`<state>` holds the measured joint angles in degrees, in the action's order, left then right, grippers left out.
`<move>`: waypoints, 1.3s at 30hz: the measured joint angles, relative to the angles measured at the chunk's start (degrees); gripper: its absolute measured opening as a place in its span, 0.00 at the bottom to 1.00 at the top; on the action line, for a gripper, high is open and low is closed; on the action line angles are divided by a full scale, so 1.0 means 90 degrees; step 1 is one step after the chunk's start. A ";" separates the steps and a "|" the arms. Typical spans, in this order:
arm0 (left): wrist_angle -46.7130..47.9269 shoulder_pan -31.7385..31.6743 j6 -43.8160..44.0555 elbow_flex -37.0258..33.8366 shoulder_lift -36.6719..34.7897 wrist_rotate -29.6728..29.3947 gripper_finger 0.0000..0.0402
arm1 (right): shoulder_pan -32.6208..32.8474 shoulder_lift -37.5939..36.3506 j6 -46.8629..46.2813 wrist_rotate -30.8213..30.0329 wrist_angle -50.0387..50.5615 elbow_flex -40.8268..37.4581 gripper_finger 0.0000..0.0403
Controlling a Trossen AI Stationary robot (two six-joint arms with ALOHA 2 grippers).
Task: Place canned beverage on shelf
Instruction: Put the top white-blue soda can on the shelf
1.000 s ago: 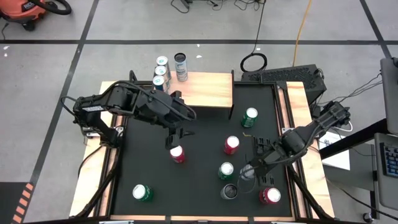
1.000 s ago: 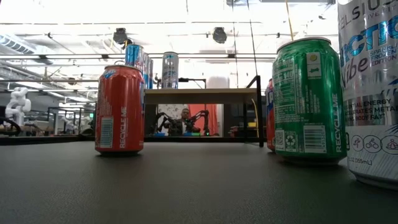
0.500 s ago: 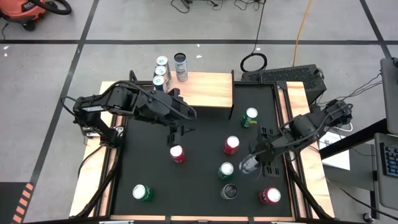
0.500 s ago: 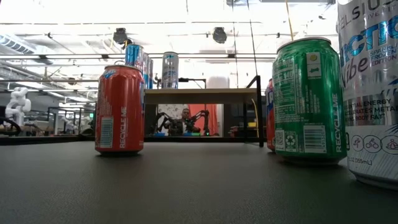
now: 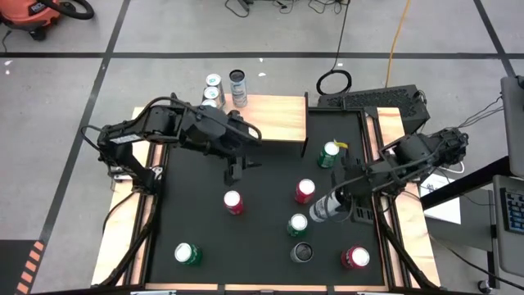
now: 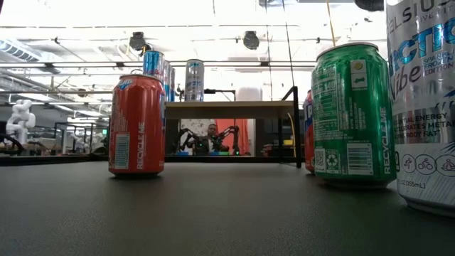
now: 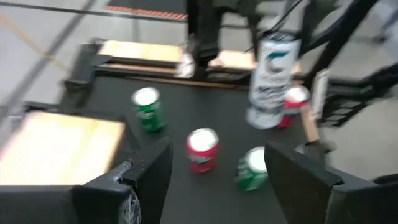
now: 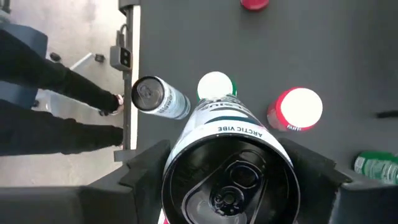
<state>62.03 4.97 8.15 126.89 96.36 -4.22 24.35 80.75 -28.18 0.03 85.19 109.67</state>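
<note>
Two arms over the black worktop (image 5: 205,238). Right gripper (image 5: 327,206) has its fingers closed round a tall white can (image 8: 227,165), lifted off the worktop and tilted, just beside a green can (image 5: 297,224) and near a red can (image 5: 304,190). Left gripper (image 5: 237,170) hangs over the worktop in front of the shelf (image 5: 270,116), its fingers (image 7: 134,186) parted with nothing between them. Four cans stand at the shelf's left end: three blue-and-silver (image 5: 214,82) and one silver with a dark (image 5: 238,86) top. More cans on the worktop: red (image 5: 233,201), green (image 5: 187,253), green (image 5: 329,153), silver with a dark (image 5: 301,251) top, red (image 5: 355,257).
</note>
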 joint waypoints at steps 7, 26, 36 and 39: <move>-0.0277 -0.0414 0.0368 0.0005 0.0077 0.0967 0.63 | -0.0204 -0.0002 0.0764 -0.0004 -0.0001 0.0166 0.61; -0.0832 -0.0503 -0.0365 0.0005 0.0517 0.0623 0.63 | -0.0941 -0.0002 0.3467 -0.0537 -0.0739 0.0170 0.61; -0.1082 -0.0408 0.0390 0.0000 0.0621 0.0489 0.65 | -0.1398 0.0003 0.5298 -0.0923 -0.1034 0.0167 0.61; -0.1085 -0.0350 0.0621 0.0000 0.0619 0.0366 0.71 | -0.1500 0.0003 0.5801 -0.1027 -0.1097 0.0167 0.61</move>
<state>52.27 1.82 13.74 126.89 101.93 -0.93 10.85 80.77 24.03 -9.21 75.32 111.18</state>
